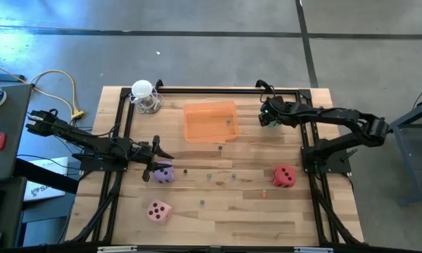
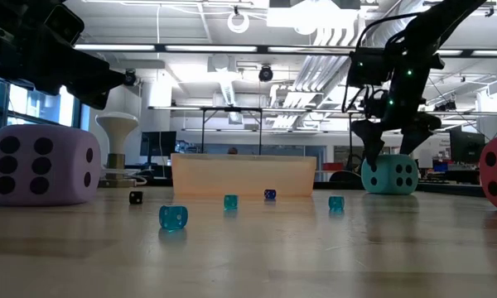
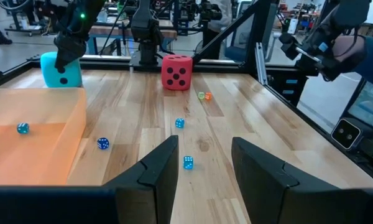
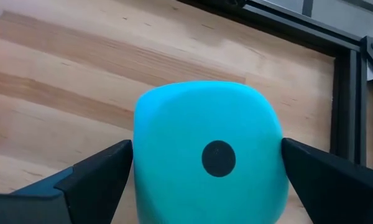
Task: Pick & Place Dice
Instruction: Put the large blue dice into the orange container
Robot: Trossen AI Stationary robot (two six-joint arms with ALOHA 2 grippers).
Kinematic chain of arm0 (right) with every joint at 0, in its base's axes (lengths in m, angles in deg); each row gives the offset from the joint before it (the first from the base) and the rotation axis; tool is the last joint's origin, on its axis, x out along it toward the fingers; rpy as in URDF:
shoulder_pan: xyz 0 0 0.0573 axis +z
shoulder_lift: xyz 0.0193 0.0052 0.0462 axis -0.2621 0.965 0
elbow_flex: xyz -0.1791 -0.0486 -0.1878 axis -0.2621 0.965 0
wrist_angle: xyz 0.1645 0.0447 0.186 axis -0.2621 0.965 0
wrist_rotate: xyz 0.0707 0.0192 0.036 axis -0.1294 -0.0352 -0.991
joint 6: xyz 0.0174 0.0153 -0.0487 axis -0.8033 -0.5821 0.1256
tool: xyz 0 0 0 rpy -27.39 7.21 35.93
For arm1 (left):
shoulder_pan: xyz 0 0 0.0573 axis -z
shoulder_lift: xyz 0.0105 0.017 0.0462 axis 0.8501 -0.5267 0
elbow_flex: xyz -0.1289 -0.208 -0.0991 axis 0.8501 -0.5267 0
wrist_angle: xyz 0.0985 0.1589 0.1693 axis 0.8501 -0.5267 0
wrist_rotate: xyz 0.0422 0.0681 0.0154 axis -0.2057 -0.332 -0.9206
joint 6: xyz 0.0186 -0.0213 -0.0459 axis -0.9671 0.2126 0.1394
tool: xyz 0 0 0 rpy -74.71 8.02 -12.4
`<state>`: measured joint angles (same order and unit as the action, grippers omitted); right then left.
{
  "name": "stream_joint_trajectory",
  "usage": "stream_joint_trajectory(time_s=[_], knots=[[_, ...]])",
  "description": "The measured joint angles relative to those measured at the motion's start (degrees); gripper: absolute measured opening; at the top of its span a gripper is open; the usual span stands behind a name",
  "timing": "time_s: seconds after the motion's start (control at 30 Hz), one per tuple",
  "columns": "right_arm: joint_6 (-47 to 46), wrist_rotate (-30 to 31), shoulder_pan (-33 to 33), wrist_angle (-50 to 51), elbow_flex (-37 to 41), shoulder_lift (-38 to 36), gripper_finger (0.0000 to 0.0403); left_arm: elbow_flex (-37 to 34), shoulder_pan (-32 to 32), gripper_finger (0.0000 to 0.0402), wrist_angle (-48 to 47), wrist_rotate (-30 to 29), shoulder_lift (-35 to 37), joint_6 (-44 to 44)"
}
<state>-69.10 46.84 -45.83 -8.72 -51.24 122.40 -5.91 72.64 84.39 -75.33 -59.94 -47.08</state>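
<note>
The teal die (image 4: 208, 155) sits on the table near the far right, one pip facing up. My right gripper (image 4: 207, 149) hangs open over it, slanting down, one finger on either side of its upper part (image 2: 389, 170); I see no touch. My left gripper (image 3: 202, 146) is open, level and holds nothing; it sits at the left, just beyond the purple die (image 1: 162, 174). The pink die (image 1: 159, 210) lies near the front left and the red die (image 1: 284, 176) at the right. All the big dice rest flat on the wood.
A shallow orange tray (image 1: 209, 121) stands at the far middle with a tiny blue bead-die (image 3: 23, 128) in it. Several more tiny dice (image 2: 173, 217) are scattered over the middle of the table. A white stand (image 1: 144, 95) is at the far left. Black frame rails (image 1: 126, 119) run along the table's sides.
</note>
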Motion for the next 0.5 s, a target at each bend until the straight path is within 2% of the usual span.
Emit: stream_joint_trajectory(time_s=[0.27, 0.5], knots=[[0.63, 0.86, -0.87, -0.52, -0.1, 5.1, 0.0397, 0.0, 0.01, 0.0145, -0.02, 0.0, 0.0, 0.0], [0.78, 0.74, -0.87, -1.19, 0.07, 5.5, 0.0383, 0.0, 0.0, 0.0145, -0.2, 0.0, 0.0, 0.0]])
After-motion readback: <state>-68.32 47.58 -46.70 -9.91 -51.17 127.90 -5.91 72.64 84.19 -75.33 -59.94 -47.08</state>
